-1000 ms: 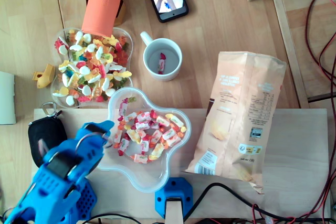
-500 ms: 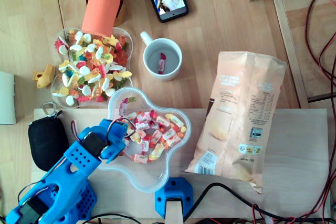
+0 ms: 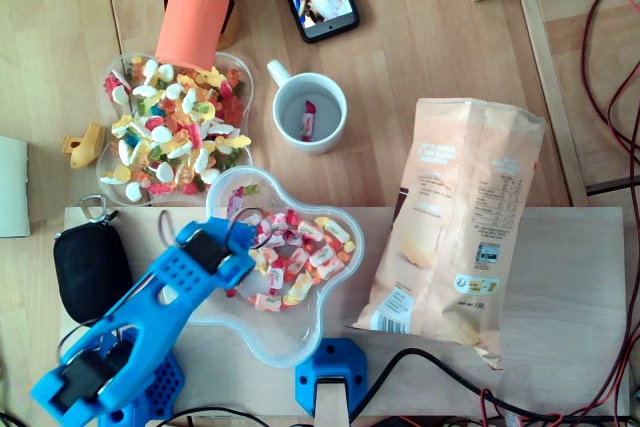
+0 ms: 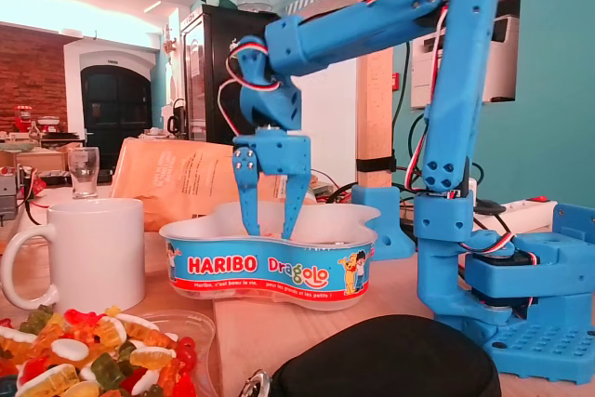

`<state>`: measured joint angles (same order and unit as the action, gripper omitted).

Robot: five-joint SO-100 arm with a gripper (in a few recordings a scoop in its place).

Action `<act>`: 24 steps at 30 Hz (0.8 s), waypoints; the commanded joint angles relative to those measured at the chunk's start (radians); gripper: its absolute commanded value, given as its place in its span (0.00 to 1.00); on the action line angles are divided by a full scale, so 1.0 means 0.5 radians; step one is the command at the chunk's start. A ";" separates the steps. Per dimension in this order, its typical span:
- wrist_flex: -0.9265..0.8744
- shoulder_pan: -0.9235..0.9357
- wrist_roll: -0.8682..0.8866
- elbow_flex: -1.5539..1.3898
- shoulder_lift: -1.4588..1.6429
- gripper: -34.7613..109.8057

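The blue two-part fingers (image 4: 247,192) point straight down and stand moderately apart, with open space between them and nothing clamped there. In the fixed view their tips reach down to rim level of the white lobed plastic tub printed "HARIBO Dragolo" (image 4: 270,271), directly beneath them; whether the tips touch anything inside cannot be told. In the overhead view the blue arm (image 3: 150,317) comes in from the lower left and the fingers sit over the left part of the same tub (image 3: 300,347), above the pile of small wrapped candies (image 3: 295,257) that spreads from below the fingers to their right. Just beyond the fingers, toward the top of the overhead view, the clear lobed tub (image 3: 101,179) holds mixed gummy sweets (image 3: 175,137), and an orange cylinder (image 3: 195,2) leans over its far edge. The white ceramic mug (image 3: 335,132), up and to the right of the fingers, contains one wrapped candy (image 3: 308,122). The beige snack bag (image 3: 460,217) lies flat, well to the right of the fingers. The black zip pouch (image 3: 88,267) lies to their left on the wooden counter (image 3: 420,27).
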<state>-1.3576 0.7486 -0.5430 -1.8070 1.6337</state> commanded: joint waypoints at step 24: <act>-0.025 0.175 -0.071 0.310 -0.196 0.40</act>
<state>-1.3576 0.8115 -0.5706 -1.7012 1.5217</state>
